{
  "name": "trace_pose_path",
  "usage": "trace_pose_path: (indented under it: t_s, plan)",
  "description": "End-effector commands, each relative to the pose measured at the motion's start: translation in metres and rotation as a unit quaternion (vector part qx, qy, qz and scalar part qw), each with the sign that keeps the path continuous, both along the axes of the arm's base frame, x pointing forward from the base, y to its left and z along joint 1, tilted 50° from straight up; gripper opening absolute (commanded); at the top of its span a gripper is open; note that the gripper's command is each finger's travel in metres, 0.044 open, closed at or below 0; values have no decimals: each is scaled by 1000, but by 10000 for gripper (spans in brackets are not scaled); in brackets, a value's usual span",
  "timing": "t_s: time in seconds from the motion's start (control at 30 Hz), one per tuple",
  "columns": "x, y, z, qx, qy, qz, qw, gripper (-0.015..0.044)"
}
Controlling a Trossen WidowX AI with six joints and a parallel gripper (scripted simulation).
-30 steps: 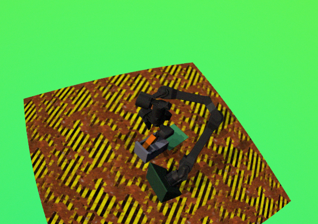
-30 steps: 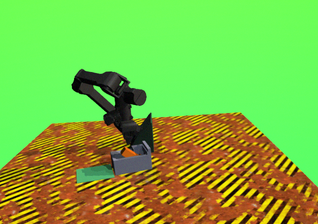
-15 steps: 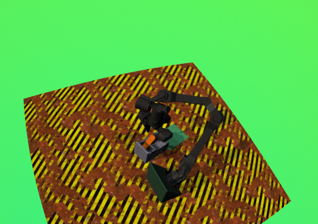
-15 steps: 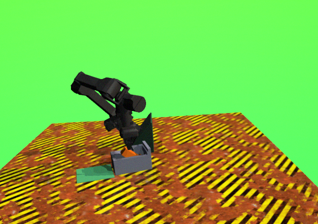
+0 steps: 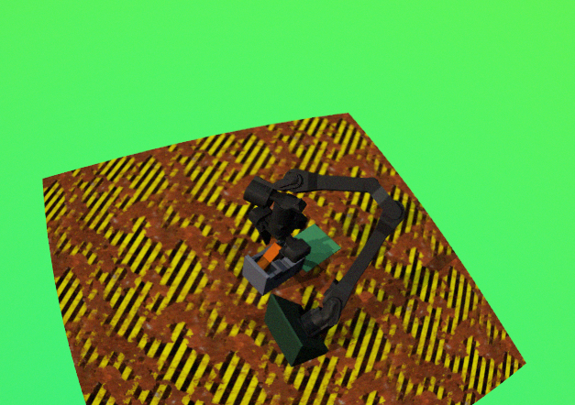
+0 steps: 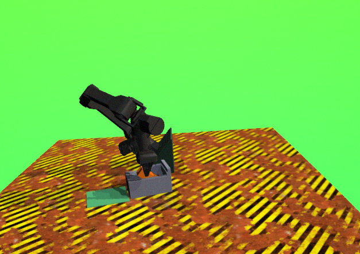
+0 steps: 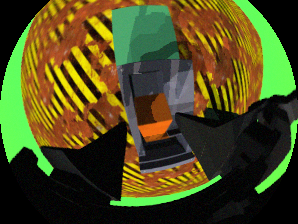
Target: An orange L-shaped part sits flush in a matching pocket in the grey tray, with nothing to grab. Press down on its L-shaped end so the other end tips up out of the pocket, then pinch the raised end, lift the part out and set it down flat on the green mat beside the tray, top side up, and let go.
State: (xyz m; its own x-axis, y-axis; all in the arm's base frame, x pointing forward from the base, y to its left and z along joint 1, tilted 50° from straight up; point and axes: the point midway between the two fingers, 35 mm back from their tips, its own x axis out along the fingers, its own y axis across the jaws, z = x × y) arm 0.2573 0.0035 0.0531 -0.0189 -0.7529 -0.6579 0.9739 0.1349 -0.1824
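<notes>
The orange part point(image 5: 272, 253) point(image 6: 141, 173) point(image 7: 155, 110) sits tilted in the grey tray point(image 5: 254, 274) point(image 6: 150, 185) point(image 7: 185, 89), one end raised to about the tray's rim or a little above it. Its lower end is hidden inside the tray. My gripper point(image 7: 150, 121) point(image 6: 146, 172) points down over the tray and is open, with its fingertips on either side of the raised part and a gap beside each in the wrist view. Whether a finger touches the part I cannot tell. The green mat point(image 5: 324, 244) point(image 6: 104, 197) point(image 7: 142, 31) lies flat beside the tray's end.
A dark green upright panel point(image 5: 284, 329) point(image 6: 168, 155) stands near the arm's base, beyond the tray in the exterior view. The tray's raised walls surround the part. The arm arches over the table from the base and casts a shadow across the mat.
</notes>
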Motion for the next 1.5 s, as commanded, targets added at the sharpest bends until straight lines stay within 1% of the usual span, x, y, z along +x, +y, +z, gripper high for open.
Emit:
trace_pose_path:
  t_s: [0.0, 0.1, 0.27, 0.6, 0.7, 0.97, 1.47]
  plan:
    - [-2, -6, -4, -3, 3, 0, 1000, 280]
    - [-2, -8, -5, -3, 3, 0, 1000, 280]
    - [-1, -5, -4, -1, 0, -1, 1000, 149]
    - [-1, -5, -4, -1, 0, -1, 1000, 82]
    - [-1, -5, -4, -1, 0, -1, 1000, 3]
    - [-1, -3, -2, -1, 1, 0, 1000, 0]
    - [-1, 15, 14, -2, 3, 0, 1000, 0]
